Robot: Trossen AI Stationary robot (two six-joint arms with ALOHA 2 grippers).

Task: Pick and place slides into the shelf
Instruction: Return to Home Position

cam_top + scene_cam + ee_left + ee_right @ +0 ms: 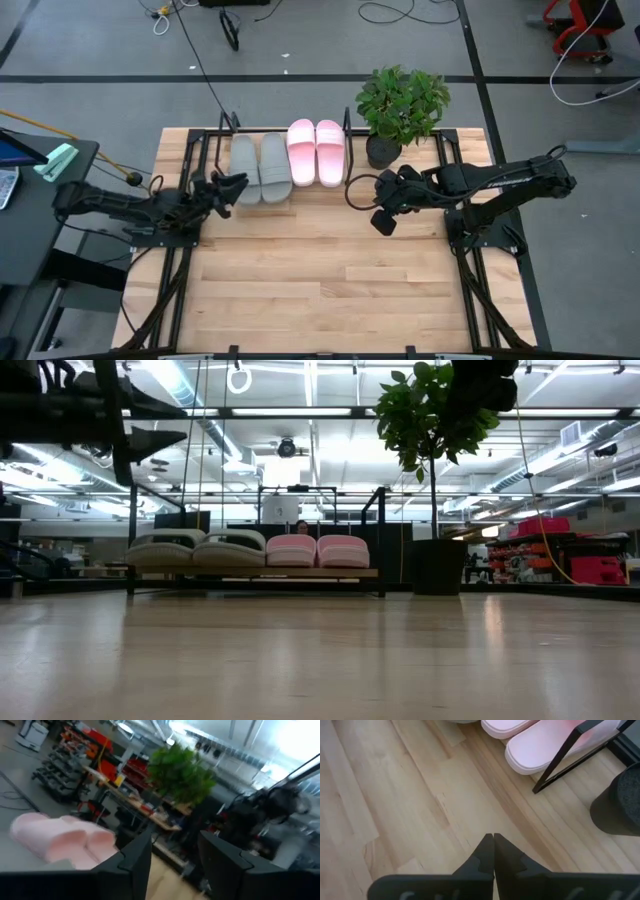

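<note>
Four slides (250,549) were found on the shelf (250,572), grey pair (260,170) beside pink pair (316,152). Left claw (236,186) was held part open, empty, near the grey pair. Right claw (493,838) was pinched closed, empty, above the worktop (420,795).

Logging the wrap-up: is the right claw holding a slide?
No, the right wrist view shows the right claw shut on nothing above the bare table, with the pink slides lying apart from it.
</note>
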